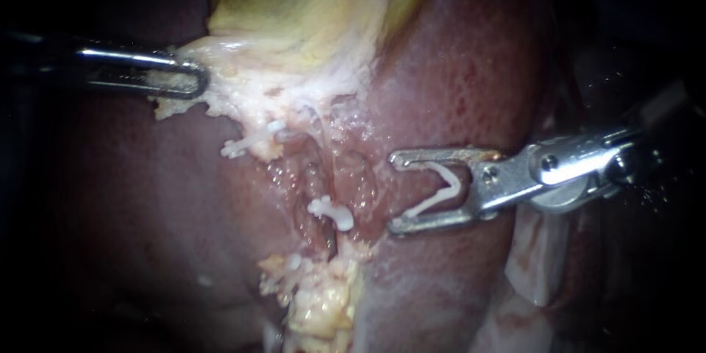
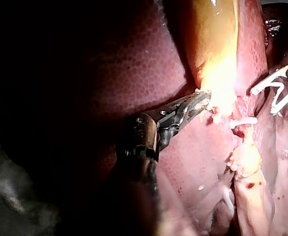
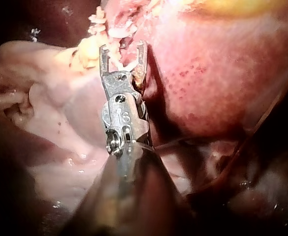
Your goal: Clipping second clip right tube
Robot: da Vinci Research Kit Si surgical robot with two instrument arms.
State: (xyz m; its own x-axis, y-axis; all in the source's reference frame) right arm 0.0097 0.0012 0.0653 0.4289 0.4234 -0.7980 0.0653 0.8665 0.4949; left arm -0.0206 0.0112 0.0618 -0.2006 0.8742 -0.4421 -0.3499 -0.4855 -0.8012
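- Dark red liver (image 1: 456, 88) fills the background on every side of the working area.
- The yellow-green gallbladder (image 1: 309, 7) lies against it, and its lower edge frays into pale, ragged tissue.
- The right instrument (image 1: 395, 193) comes in over the liver. Its jaws stand wide apart and hold a loaded clip (image 1: 445, 190), a white V whose legs rest against both jaws.
- The left instrument (image 1: 193, 79) has its jaws clamped on the gallbladder's pale fringe.
- A lump of yellow fat (image 1: 320, 305) sits below the raw furrow.
- In that furrow runs a tube (image 1: 315, 185), near the right instrument's jaw tips but apart from them. Whether it is the right tube cannot be told.
- A placed clip (image 1: 332, 212) sits across this tube.
- Another white clip (image 1: 243, 145) lies nearer the left instrument.
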